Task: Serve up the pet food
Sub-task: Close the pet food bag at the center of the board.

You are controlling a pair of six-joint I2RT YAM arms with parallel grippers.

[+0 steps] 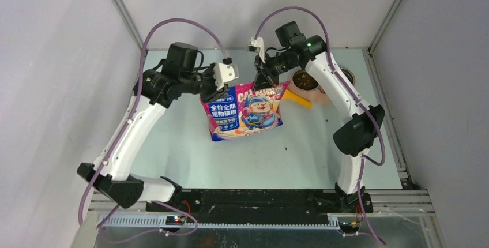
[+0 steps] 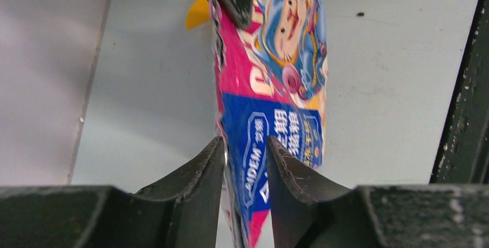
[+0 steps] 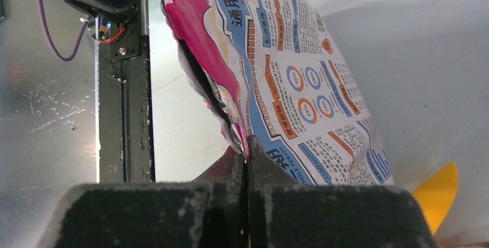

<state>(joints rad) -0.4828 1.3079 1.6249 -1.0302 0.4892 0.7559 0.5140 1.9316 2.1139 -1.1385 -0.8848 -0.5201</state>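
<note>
Left gripper: over the far half of the counter, left of centre; its fingers are open around the left end of the bag's top edge, with the foil not pinched between them.
Bag: glossy pink and blue with a cartoon print, hanging between the two grippers over the far middle of the counter; the printed front faces the near side.
Right gripper: near the far edge, right of centre; jaws pressed tight on the right end of the bag's top edge, with no gap showing in the right wrist view.
Scoop: yellow, lying on the counter just right of the bag.
Pet food: dark brown kibble in a round bowl toward the far right corner, beside the right arm.
Counter: pale grey-green.
</note>
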